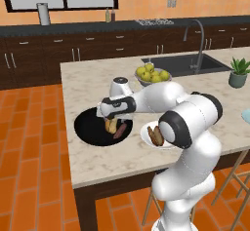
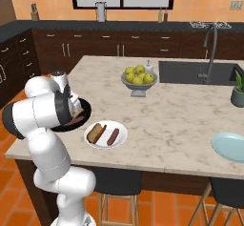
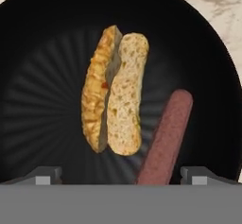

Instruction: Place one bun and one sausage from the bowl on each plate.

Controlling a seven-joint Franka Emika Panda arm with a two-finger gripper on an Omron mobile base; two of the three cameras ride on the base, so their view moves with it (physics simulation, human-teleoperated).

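A split, yellowish-tan bun (image 3: 116, 93) lies in the middle of the black bowl (image 3: 42, 43), and a sausage (image 3: 166, 135) lies just beside it, close to touching at its lower end; in the left base view they show under the wrist as a pale bun (image 1: 111, 125) and a reddish sausage (image 1: 120, 130) in the bowl (image 1: 85, 125). The claw (image 3: 120, 180) hovers right above them with its jaws wide and nothing between them, its two finger tips (image 3: 45, 176) standing well apart at the bottom of the hand view. Just beside the bowl, on the marbled desk (image 2: 181, 110), the white plate (image 2: 121, 133) already carries an orange-brown bun (image 2: 96, 132) and a second sausage (image 2: 113, 136) side by side, so half the task looks done. Well apart, at the far right edge of the desk, the pale blue plate (image 2: 231, 146) carries nothing. What seems left is to lift the bun and the sausage out of the bowl, one after the other, and carry them across to that plate. A grey bowl of yellow-green fruit (image 2: 138, 77) stands further back and takes no part.
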